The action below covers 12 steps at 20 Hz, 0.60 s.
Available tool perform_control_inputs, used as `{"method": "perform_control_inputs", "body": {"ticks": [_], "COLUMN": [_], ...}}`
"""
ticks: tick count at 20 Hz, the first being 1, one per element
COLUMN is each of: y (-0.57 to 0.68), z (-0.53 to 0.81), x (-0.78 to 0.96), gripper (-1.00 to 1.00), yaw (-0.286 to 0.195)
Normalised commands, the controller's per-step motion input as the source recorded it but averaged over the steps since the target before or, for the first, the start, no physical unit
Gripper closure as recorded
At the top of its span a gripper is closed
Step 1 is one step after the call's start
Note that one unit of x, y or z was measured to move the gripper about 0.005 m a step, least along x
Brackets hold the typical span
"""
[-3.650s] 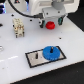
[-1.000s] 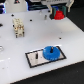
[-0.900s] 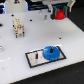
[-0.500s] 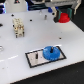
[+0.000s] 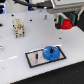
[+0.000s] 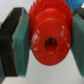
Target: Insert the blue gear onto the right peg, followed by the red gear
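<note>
a: what's taking up the most room in the exterior view?

b: the white table is filling nearly all of it. lying on it, toward the near edge, is the white plate with its black border.

a: and the blue gear?

b: the blue gear is sitting flat on the exterior view's right half of that plate. the right peg is not showing clearly there; i cannot tell it apart from the gear's hub. the shorter pin is standing just beside the gear, on the exterior view's left of it.

a: anything else on the table?

b: a small tan and white block is standing well apart from the plate, toward the far left of the exterior view.

a: where is the red gear?

b: the red gear is hanging up in the air at the upper right of the exterior view, well above the table and away from the plate.

a: is the gripper holding it?

b: yes. in the wrist view the gripper is clamping it, with one pad pressing on each side of the toothed rim, and the hub hole is facing the camera.
</note>
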Motion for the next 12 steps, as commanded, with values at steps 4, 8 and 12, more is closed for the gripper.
{"method": "perform_control_inputs", "body": {"ticks": [4, 8, 12], "y": [-0.24, -0.21, -0.17], "z": [0.06, -0.01, -0.02], "x": [0.69, 0.58, 0.43], "gripper": [1.00, 1.00, 1.00], "yaw": [0.000, 0.000, 0.000]}}
